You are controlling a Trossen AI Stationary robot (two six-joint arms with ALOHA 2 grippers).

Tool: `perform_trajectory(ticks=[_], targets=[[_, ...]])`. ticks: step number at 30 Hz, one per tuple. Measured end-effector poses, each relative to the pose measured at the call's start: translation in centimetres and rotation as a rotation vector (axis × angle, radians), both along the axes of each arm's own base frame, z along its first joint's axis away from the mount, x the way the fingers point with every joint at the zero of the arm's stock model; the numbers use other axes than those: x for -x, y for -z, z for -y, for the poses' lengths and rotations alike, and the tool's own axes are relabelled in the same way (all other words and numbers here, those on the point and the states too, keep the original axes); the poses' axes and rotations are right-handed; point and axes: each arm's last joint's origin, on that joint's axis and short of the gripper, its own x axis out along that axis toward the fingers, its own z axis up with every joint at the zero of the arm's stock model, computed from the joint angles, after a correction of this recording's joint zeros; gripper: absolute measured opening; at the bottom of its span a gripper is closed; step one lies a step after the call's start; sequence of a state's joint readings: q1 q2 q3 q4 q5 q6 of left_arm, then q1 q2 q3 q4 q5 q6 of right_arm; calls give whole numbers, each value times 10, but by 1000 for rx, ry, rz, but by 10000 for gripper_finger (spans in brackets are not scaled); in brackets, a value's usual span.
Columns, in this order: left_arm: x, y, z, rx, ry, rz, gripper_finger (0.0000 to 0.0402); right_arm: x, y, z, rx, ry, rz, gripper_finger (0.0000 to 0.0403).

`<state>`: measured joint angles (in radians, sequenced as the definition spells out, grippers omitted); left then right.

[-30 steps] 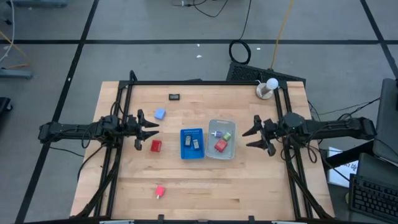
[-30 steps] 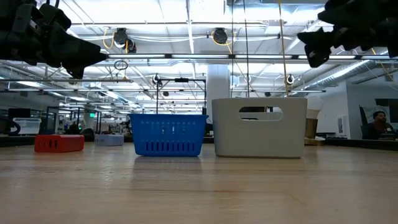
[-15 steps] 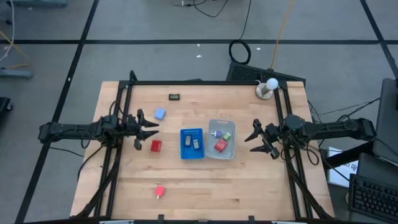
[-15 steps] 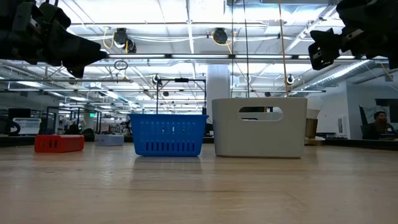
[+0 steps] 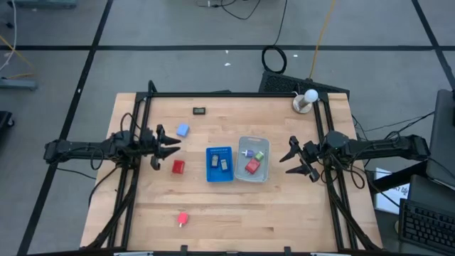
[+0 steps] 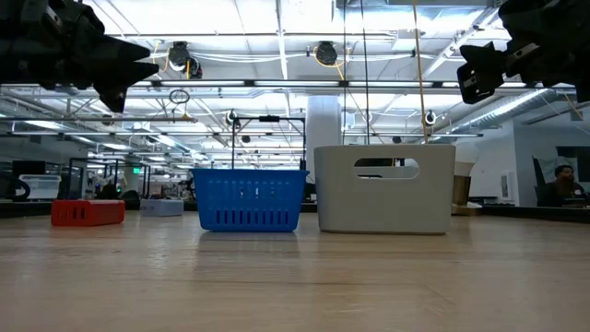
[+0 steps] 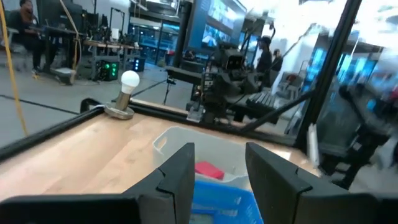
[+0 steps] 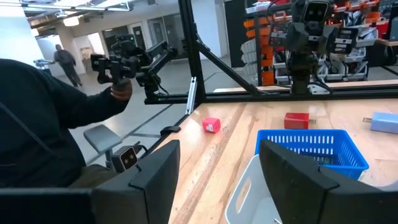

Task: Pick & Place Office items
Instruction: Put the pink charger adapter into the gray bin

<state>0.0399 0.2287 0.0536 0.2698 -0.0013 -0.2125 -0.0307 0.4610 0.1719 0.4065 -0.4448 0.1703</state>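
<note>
The office items are spread over the wooden table. A red block, a pale blue block, a black flat rectangle and a small red piece lie loose. A few pieces lie in the blue ribbed tray, and red, green and purple ones lie in the clear tray. My left gripper hovers open at the table's left, above and beside the red block. My right gripper hovers open, right of the clear tray. Both point level toward the trays; nothing is between their fingers.
A light bulb on a round base stands at the far right corner. Black frame rails run along the table's left, right and far sides. A person holding a hand controller shows beyond the table in the right wrist view.
My right gripper has turned at the wrist and drawn back a little toward the table's right edge. My left gripper has rolled slightly in place. Both stay open, and nothing on the table has moved.
</note>
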Motion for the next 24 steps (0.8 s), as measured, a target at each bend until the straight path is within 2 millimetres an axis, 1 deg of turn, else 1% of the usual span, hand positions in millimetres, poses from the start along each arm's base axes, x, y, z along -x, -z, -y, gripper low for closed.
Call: perform_trajectory(ticks=[5, 9, 12, 15, 18, 20, 24], targets=[[-1, -1, 1, 172, 39, 12, 145, 0, 0, 0, 2, 1, 0, 212], [-5, 4, 7, 196, 119, -42, 145, 0, 0, 0, 2, 2, 1, 212], [-8, 10, 6, 308, 45, -93, 146, 0, 0, 0, 0, 2, 0, 212], [-12, 23, 4, 392, -41, -213, 146, 0, 0, 0, 0, 2, 0, 212], [-16, 31, 4, 484, -62, -287, 157, 0, 0, 0, 0, 2, 0, 212], [-20, 28, 7, 517, -19, -321, 175, 0, 0, 0, 0, 2, 1, 212], [-34, 4, 15, 523, 110, -349, 215, 0, 0, 0, 0, 3, 1, 212]])
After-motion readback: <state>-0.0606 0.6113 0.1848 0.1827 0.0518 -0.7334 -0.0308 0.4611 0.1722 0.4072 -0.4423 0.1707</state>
